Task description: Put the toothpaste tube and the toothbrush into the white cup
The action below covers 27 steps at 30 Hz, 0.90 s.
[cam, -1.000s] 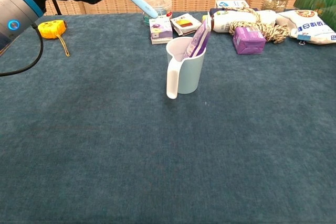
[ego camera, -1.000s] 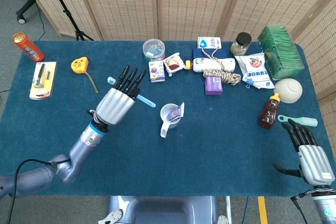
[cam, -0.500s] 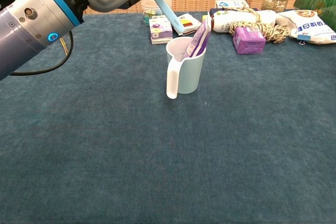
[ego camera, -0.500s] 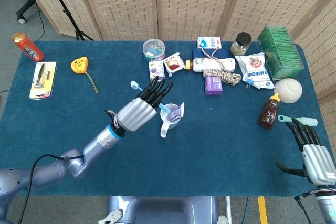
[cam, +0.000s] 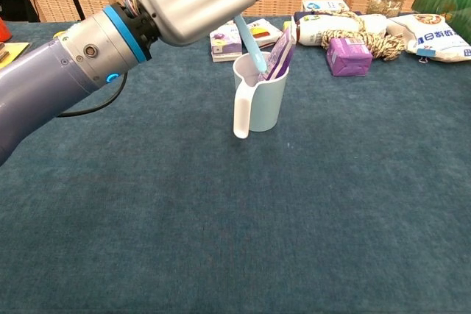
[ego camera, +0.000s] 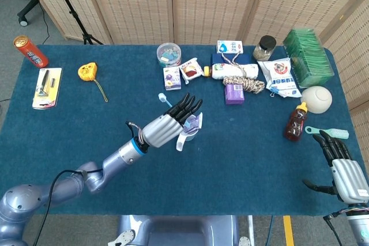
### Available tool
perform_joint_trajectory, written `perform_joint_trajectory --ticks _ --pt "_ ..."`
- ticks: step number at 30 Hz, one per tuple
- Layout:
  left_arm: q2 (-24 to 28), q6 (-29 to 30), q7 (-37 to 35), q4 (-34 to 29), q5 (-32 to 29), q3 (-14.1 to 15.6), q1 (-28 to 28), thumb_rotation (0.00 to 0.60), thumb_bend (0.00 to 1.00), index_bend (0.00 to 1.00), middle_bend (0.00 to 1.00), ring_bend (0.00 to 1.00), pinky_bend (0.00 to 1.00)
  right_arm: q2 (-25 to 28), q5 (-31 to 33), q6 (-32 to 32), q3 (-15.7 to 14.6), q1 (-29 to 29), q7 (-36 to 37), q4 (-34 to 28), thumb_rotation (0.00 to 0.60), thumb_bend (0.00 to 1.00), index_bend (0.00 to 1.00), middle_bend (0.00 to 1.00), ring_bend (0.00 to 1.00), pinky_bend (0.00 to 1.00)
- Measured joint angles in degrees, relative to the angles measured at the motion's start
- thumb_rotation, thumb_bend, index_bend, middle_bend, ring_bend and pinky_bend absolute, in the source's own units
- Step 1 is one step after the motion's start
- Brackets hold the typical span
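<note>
**Brush tip at the cup's mouth**

I have the left hand [ego camera: 164,128] over the middle of the bench [ego camera: 69,131], its fingers [ego camera: 185,108] wrapped round the toothbrush [cam: 250,42] and reaching out above the cup [cam: 259,93]. The brush slants steeply: in my head view its bristle end sticks up and back past the fingers, toward the far side of the bench, while my chest view shows the lower end dipping inside the rim of the cup. I cannot tell whether it touches the inner wall. The toothpaste [cam: 278,53] is already in the cup, leaning against the right side of the rim with its upper part standing out above it. The cup stands upright on the blue cloth, handle pointing toward me.

My right hand [ego camera: 340,162] hovers over the near right corner of the bench, fingers spread and straight, holding nothing. Just beyond it are a green brush [ego camera: 327,132] and a brown bottle [ego camera: 296,121]. Along the far edge lie boxes, packets and a coil of rope [ego camera: 244,83]; a tape measure [ego camera: 87,71] and a can [ego camera: 30,51] are far left.
</note>
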Motion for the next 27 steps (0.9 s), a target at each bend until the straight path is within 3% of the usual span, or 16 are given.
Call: perform_joint_trajectory --ticks 8,27 --pt "-3.83 -0.30 0.25 4.26 0.41 -0.15 -1.81 0.600 0.44 0.56 0.00 0.00 0.00 -0.04 -0.09 -0.15 -0.08 0.08 -0.16 -0.04 0.600 0.00 0.00 0.00 0.00 0.00" --pt "-3.20 -0.07 4.21 8.71 6.04 3.95 -4.03 0.600 0.44 0.56 0.00 0.00 0.00 0.22 -0.40 -0.29 -0.25 0.17 0.69 0.02 0.600 0.00 0.00 0.00 0.00 0.00"
